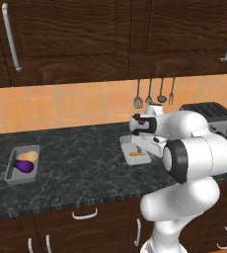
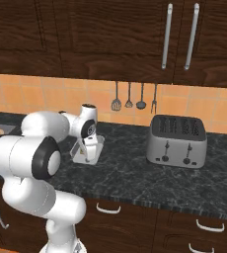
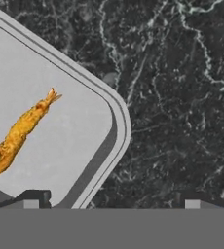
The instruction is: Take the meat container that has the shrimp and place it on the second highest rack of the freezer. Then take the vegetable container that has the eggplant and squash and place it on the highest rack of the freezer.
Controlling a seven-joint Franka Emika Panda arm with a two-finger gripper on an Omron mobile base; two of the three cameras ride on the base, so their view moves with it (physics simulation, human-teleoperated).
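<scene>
Hand view: claw point(image 3: 113, 202) spread astride rounded grey tray point(image 3: 115, 114) rim; orange shrimp point(image 3: 20, 131); marbled counter point(image 3: 182, 97).

Glossy white arm point(image 1: 194, 163) built from fat rounded shells, bulging like stacked spheres and short cylinders. Dark, near-black rings at the joints, the largest a round disc with a grey centre on the side of the big elbow shell point(image 2: 45, 157). White wrist block with black trim and a small dark panel on its face, ending in a pale gripper point(image 1: 146, 145) with two small dark finger tips point(image 3: 33, 198).
</scene>
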